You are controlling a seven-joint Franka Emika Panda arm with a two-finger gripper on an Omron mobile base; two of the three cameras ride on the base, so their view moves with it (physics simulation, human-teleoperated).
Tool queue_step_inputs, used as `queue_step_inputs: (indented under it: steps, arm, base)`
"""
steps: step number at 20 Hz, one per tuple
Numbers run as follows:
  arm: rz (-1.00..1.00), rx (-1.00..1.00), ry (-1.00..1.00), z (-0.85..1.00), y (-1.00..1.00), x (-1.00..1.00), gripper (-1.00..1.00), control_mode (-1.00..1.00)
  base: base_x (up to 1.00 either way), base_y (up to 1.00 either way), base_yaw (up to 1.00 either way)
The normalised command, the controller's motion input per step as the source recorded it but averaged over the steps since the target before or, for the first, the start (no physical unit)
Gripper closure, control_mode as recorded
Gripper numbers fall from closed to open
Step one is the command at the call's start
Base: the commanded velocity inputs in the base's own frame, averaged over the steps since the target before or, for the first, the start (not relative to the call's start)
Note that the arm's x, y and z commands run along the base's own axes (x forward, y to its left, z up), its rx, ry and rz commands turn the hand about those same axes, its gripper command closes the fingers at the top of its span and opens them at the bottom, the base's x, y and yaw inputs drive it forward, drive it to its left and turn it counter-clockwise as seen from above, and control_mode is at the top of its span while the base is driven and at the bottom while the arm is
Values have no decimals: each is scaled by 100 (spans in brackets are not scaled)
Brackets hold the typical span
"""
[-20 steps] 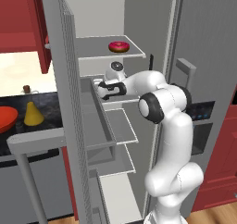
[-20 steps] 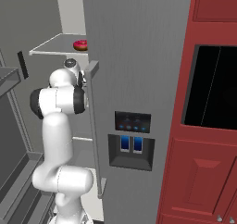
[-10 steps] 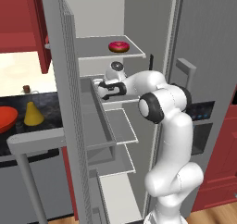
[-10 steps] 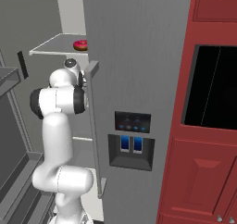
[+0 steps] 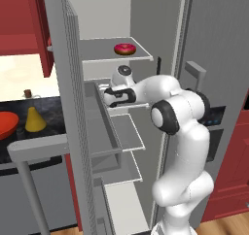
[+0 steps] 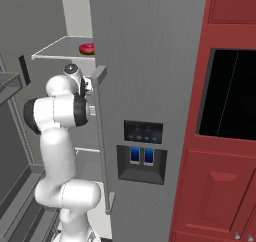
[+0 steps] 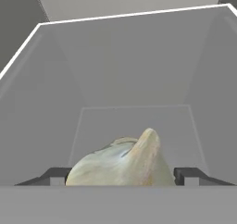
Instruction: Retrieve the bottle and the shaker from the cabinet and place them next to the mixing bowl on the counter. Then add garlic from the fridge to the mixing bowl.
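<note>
The whitish garlic [image 7: 122, 165] is at a middle shelf inside the fridge. My gripper [image 7: 122, 176] is shut on it, with one dark fingertip [image 7: 55, 174] on each side. In the left base view my hand [image 5: 119, 95] reaches into the fridge [image 5: 214, 44] over that shelf. On the black counter [image 5: 48, 108] at far left stand the yellow bottle [image 5: 33, 118] and the red-orange mixing bowl [image 5: 7, 125]. The red cabinet [image 5: 19, 25] hangs above them. I cannot make out the shaker against the dark counter.
A pink-iced doughnut [image 5: 125, 48] lies on the fridge's top shelf [image 5: 104, 57], also seen as the doughnut [image 6: 86, 48] from the right. The open door stands between my arm and the counter. Red cabinets and a dark oven window [image 6: 232, 93] fill the right side.
The arm holds the same pose in both base views. The jaws have come in from wide open onto the garlic.
</note>
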Motion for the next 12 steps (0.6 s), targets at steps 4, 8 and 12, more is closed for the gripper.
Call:
queue_step_inputs:
  steps: [4,8,12]
  arm:
    - [0,1,-12,13,-3,-99,100,-100]
    - [0,5,-3,20,-19,-98,100,-100]
    - [0,5,0,51,-22,-95,100,-100]
  base:
    - [0,0,0]
    - [0,0,0]
    - [0,0,0]
